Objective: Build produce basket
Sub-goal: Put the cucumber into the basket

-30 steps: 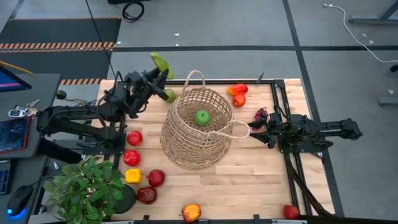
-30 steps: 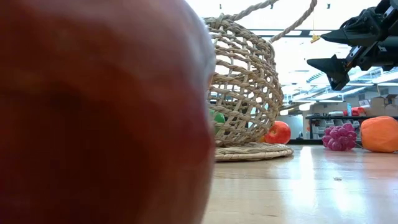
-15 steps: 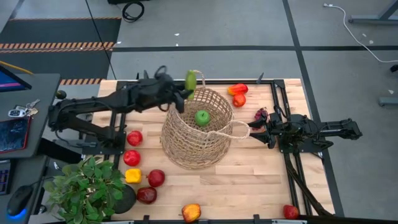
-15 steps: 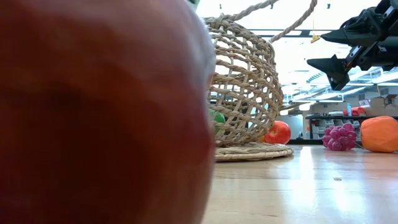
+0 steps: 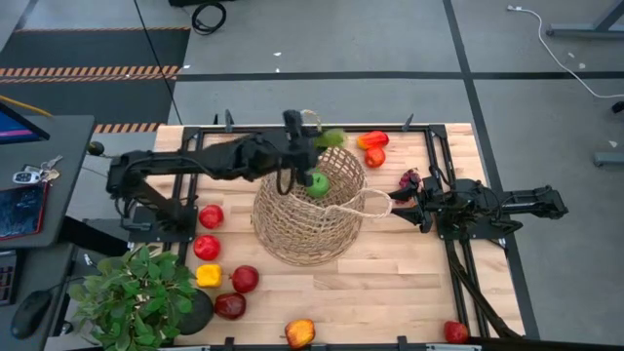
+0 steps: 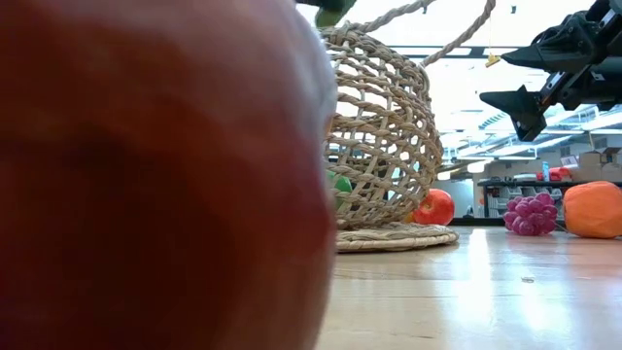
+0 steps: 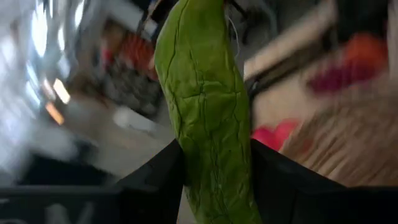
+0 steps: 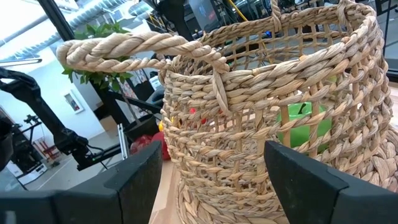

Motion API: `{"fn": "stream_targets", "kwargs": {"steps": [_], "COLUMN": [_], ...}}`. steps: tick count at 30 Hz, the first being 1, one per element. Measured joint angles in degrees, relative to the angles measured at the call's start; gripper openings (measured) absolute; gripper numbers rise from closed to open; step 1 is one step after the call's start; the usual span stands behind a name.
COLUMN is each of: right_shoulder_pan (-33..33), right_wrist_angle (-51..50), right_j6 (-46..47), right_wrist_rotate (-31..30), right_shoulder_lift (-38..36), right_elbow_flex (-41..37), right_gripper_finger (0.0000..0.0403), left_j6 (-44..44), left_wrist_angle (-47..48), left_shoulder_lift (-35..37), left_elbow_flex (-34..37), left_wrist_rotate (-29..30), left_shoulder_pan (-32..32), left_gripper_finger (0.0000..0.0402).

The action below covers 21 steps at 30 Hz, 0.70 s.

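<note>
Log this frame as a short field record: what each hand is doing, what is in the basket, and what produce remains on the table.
left hand: over the far rim of the round tan wicker basket, shut on a long green wrinkled vegetable
right hand: at the basket's near-side loop handle; grip on it not clear
basket contents: one green apple
produce on table: red and yellow pieces left of the basket; orange-red pieces and purple grape bunch on the right
other: leafy potted plant at the near left corner
</note>
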<state>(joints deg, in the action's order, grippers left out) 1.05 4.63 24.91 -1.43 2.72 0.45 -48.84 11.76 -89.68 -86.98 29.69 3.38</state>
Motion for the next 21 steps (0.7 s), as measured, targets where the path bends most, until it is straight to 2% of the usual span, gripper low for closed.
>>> {"fn": "stream_targets", "kwargs": {"steps": [3,5,11,15,21], "right_shoulder_pan": [0.0,0.0,0.0,0.0,0.0], "right_wrist_angle": [0.0,0.0,0.0,0.0,0.0], "right_j6": [0.0,0.0,0.0,0.0,0.0], "right_wrist_rotate": [0.0,0.0,0.0,0.0,0.0], "right_shoulder_lift": [0.0,0.0,0.0,0.0,0.0], "right_elbow_flex": [0.0,0.0,0.0,0.0,0.0], "right_gripper_finger": [0.0284,0.0284,0.0284,0.0284,0.0284], "left_j6": [-21.0,-31.0,-46.8,-50.6,-42.5], "left_wrist_angle": [-0.8,-1.0,-0.9,-0.7,3.2], "left_shoulder_lift": [-1.9,-3.2,-7.2,-9.8,-13.5], "left_elbow_flex": [0.0,0.0,0.0,0.0,0.0], "left_wrist_rotate": [0.7,0.8,1.1,1.1,0.6], "left_shoulder_pan": [-0.5,-0.5,0.0,1.2,3.3], "left_gripper_finger": [0.0162,0.0166,0.0182,0.0189,0.0185]}}
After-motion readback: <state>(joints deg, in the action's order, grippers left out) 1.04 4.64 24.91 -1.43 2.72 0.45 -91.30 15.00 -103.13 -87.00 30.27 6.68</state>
